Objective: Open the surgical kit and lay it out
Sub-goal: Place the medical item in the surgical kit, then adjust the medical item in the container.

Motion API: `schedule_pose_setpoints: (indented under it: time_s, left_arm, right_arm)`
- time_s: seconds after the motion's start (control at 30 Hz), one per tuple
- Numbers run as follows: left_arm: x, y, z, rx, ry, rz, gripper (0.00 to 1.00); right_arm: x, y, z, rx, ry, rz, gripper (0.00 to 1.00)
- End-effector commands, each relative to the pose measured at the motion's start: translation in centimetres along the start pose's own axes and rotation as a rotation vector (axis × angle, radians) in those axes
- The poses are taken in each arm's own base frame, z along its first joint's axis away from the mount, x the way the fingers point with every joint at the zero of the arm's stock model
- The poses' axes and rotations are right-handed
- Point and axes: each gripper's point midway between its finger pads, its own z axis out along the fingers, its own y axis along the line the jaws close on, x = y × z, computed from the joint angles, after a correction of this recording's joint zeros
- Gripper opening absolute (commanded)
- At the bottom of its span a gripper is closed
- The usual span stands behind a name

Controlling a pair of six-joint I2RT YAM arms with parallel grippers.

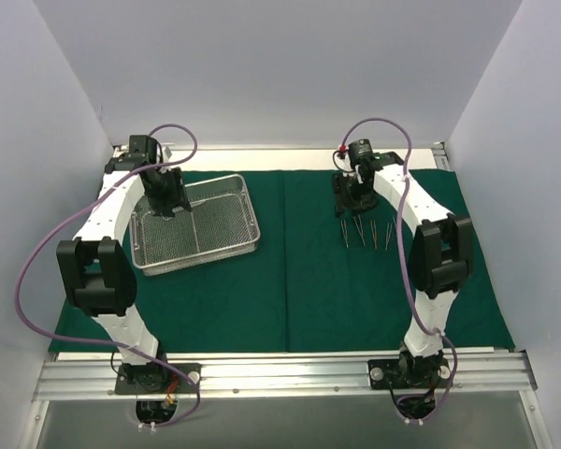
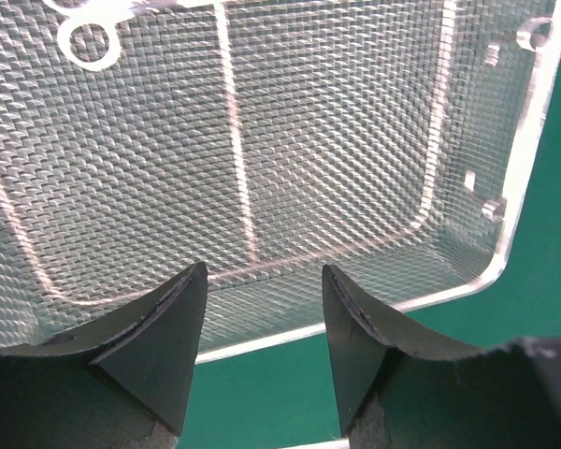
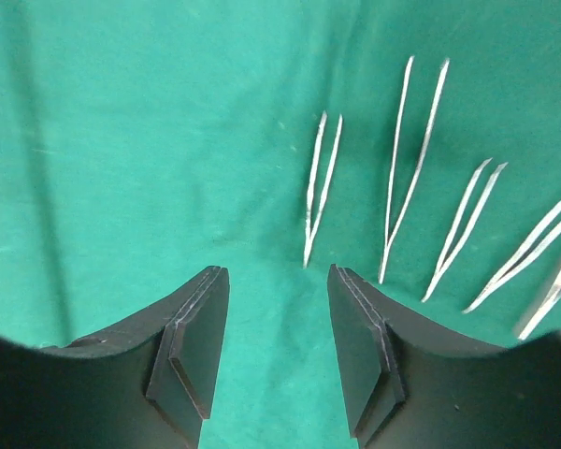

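Layout is under way: one cloth (image 1: 290, 290) lies spread on the counter (image 1: 290, 159), one tray (image 1: 196, 263) far left, five forceps (image 3: 397, 168) rowed far right. Left claw (image 2: 262, 271) hangs spread and empty over the tray, right claw (image 3: 276, 271) likewise beside the row. Next move is probably lifting the ring handle (image 2: 93, 42) piece out.

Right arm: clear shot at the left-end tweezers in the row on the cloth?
Likely yes. The right pincer is open just short of the left-end tweezers, which lie flat on the green cloth, apart from the next pair; nothing lies between.
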Motion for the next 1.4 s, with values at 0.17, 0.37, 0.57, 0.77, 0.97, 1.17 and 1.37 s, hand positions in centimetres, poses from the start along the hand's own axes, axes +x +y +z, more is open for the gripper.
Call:
schedule_pose_setpoints:
  time_s: [0.17, 0.37, 0.57, 0.77, 0.97, 1.17, 1.37]
  left_arm:
    - [-3.2, 2.7, 1.3, -0.109, -0.027, 0.209, 0.61]
    - [-4.5, 3.8, 4.1, -0.151, -0.05, 0.25, 0.56]
    - [-4.6, 4.4, 7.1, -0.163, -0.055, 0.202, 0.57]
    - [-5.5, 5.7, 8.3, -0.233, -0.106, 0.166, 0.36]
    - [-7.2, 8.6, 9.4, -0.297, -0.134, 0.071, 0.02]
    - [-8.0, 10.0, 11.0, -0.358, -0.151, 0.06, 0.02]
    - [-9.0, 10.1, 11.3, -0.363, -0.207, 0.06, 0.02]
  right_arm:
    - [-1.9, 2.2, -7.4, -0.094, -0.174, -0.017, 0.47]
    - [-1.3, 3.0, -7.1, -0.147, -0.182, -0.038, 0.47]
    - [-0.9, 3.0, -6.6, -0.158, -0.174, -0.049, 0.46]
    - [-0.3, 2.6, -6.8, -0.145, -0.17, -0.04, 0.46]
    - [0.3, 2.4, -7.0, -0.152, -0.159, 0.002, 0.46]
    - [0.7, 2.3, -7.5, -0.145, -0.156, 0.02, 0.46]
    - [1.9, 2.0, -8.0, -0.136, -0.149, 0.04, 0.46]
